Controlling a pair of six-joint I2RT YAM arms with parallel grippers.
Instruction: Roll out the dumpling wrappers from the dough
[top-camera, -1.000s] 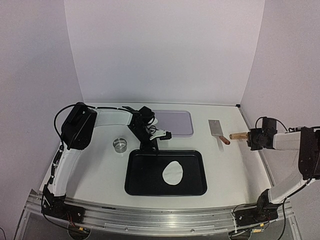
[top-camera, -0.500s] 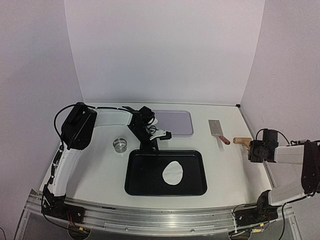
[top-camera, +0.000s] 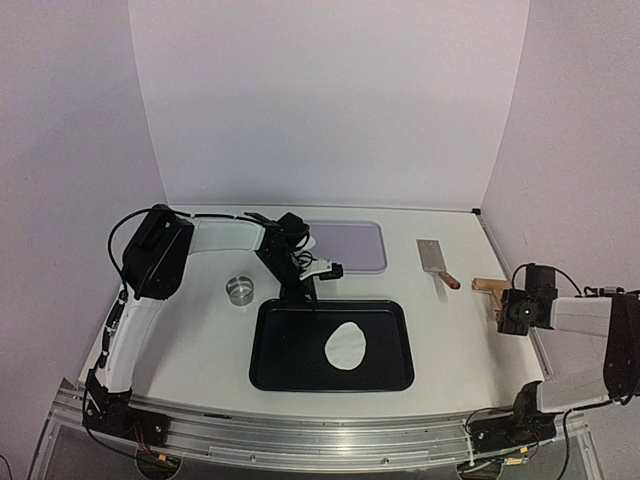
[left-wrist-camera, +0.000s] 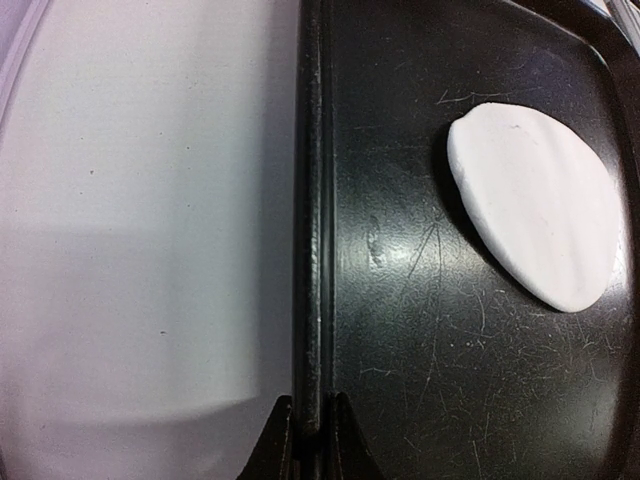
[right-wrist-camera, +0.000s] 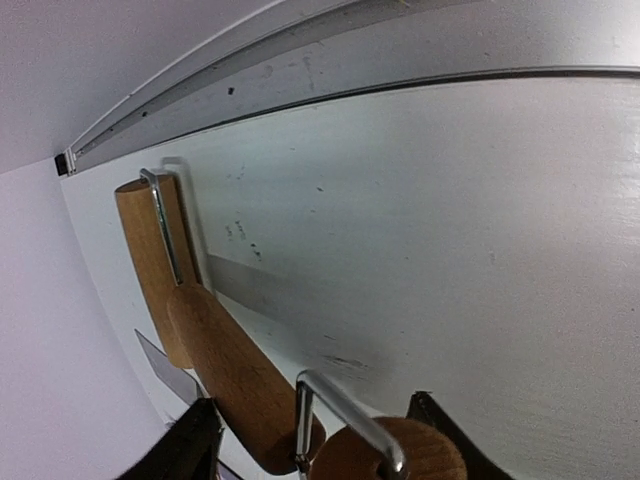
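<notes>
A flattened oval of white dough (top-camera: 347, 346) (left-wrist-camera: 535, 205) lies in the black tray (top-camera: 290, 368). My left gripper (top-camera: 301, 294) (left-wrist-camera: 312, 410) is shut on the tray's far rim (left-wrist-camera: 312, 250), one finger on each side of it. At the table's right edge lies the wooden roller (top-camera: 487, 286) with its metal frame. Its handle (right-wrist-camera: 235, 370) runs between the spread fingers of my right gripper (top-camera: 502, 300) (right-wrist-camera: 315, 430), which is open around it. Cut dumpling wrappers are out of view.
A small metal ring cutter (top-camera: 240, 289) stands left of the tray. A lilac board (top-camera: 352, 246) lies behind the tray. A flat metal scraper (top-camera: 432, 255) with a reddish handle rests between the board and the roller.
My right gripper has opened and drawn back toward the near right. The roller has come down from its grasp onto the table. The left arm and the tray have not moved.
</notes>
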